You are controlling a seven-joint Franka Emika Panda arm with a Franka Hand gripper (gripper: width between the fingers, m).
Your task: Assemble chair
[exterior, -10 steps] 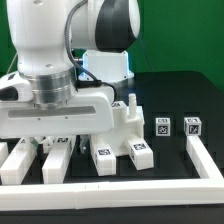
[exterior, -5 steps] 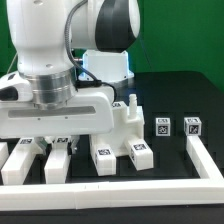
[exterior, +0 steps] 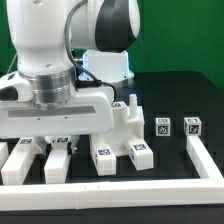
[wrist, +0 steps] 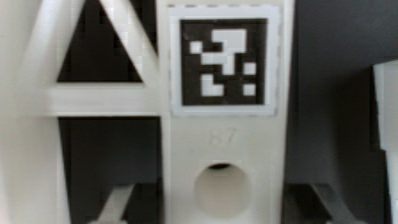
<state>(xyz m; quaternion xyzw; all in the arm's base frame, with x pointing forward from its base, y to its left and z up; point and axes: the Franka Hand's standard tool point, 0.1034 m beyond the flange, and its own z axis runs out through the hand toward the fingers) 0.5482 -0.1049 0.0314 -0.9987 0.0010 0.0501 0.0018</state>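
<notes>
Only the gripper has closed further in the last second: the arm and every white piece sit just where they were. The chair parts (exterior: 101, 158) lie loose on the dark table (exterior: 175, 95), most of them crowded directly beneath and around the tool (exterior: 48, 138).

The wrist view looks straight down on a flat tagged bar (wrist: 217, 140). It has a square black-and-white tag (wrist: 222, 60) on its face and an oval hole (wrist: 217, 188) further along. A cross-braced frame (wrist: 80, 98) lies right alongside this bar.

In the exterior view, a row of stubby bars (exterior: 55, 163) lies side by side under the tool's broad body. A chunkier block (exterior: 125, 120) sits just beside the tool, on the exterior view's right. Two small tagged cubes (exterior: 162, 127) stand well apart from the tool, further to the exterior view's right.

The tool hangs low among the parts. It stands about a third open and most likely grips a piece.

A long low border rail (exterior: 120, 188) runs along the near side of the table, in front of the row of bars.
</notes>
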